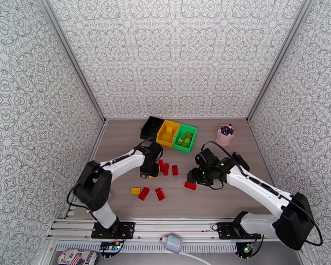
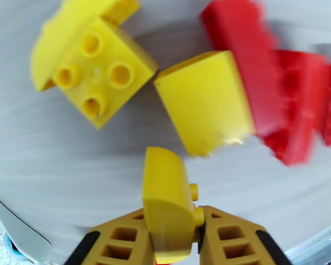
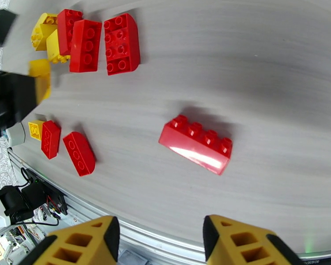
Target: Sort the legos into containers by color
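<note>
Grasping a yellow brick (image 2: 165, 191), the left tool (image 2: 174, 226) has the yellow bin (image 1: 167, 132) toward the surface's far edge; the right tool (image 3: 161, 232) hangs released.

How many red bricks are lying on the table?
6 red bricks: three clustered mid-table, two nearer the front, one alone before the right end effector. The left arm may hide others.

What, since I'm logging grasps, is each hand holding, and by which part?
Left hand pinches a yellow lego by the end nearest the wrist. Right hand is open, holding nothing.
</note>
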You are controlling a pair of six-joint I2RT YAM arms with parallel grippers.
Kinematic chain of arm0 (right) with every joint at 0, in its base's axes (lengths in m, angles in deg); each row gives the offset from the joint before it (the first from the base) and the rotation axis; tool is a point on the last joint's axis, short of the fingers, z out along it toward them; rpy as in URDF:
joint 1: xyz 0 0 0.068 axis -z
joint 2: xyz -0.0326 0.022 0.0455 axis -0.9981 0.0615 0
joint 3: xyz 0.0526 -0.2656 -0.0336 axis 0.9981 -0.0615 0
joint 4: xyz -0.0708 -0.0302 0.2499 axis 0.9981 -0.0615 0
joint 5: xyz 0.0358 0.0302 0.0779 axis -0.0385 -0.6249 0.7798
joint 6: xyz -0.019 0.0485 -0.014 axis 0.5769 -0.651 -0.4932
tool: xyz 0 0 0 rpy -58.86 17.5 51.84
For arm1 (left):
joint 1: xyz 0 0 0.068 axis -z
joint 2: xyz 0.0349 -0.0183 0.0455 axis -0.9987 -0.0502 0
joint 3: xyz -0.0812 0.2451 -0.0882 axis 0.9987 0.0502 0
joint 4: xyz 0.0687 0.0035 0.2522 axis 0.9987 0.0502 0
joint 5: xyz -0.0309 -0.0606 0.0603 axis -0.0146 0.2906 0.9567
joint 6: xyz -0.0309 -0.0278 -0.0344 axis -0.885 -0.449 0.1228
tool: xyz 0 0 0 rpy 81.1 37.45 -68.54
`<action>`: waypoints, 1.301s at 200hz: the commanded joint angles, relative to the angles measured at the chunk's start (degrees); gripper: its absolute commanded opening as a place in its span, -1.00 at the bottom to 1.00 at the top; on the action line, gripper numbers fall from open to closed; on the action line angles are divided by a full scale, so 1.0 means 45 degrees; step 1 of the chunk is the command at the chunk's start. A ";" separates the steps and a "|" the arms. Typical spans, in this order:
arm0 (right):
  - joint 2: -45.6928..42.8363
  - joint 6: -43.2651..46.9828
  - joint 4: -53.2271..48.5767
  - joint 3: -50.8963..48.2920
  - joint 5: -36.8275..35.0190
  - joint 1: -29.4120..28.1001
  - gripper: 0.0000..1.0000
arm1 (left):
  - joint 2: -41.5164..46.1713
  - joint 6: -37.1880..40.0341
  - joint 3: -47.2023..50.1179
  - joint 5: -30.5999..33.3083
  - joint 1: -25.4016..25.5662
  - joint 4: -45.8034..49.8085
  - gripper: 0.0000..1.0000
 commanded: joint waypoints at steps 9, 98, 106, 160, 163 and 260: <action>0.0782 -0.0493 0.1849 0.0741 0.1075 -0.0095 0.11 | 0.1078 -0.0946 -0.0398 -0.2408 -0.0844 -0.1141 -0.43; 0.4857 -0.1955 0.5126 0.4292 0.3676 0.0718 0.04 | -0.0629 -0.4045 -0.2066 -0.6196 -0.2454 -0.5290 -0.43; 0.5076 -0.2114 0.5327 0.4505 0.3858 0.0945 0.03 | -0.0975 -0.4254 -0.2432 -0.6192 -0.2563 -0.5428 -0.43; 0.5597 -0.2222 0.5242 0.5446 0.4603 0.2568 0.03 | -0.4045 -0.4909 -0.6108 -0.6039 -0.3205 -0.5421 -0.39; 0.5588 -0.2181 0.5194 0.5466 0.4621 0.2639 0.03 | -0.4256 -0.4910 -0.6376 -0.6048 -0.3231 -0.5393 -0.38; 0.5182 -0.0834 0.2974 0.5754 0.4109 0.3661 0.04 | -0.8113 -0.4843 -1.2593 -0.6018 -0.3339 -0.3881 0.44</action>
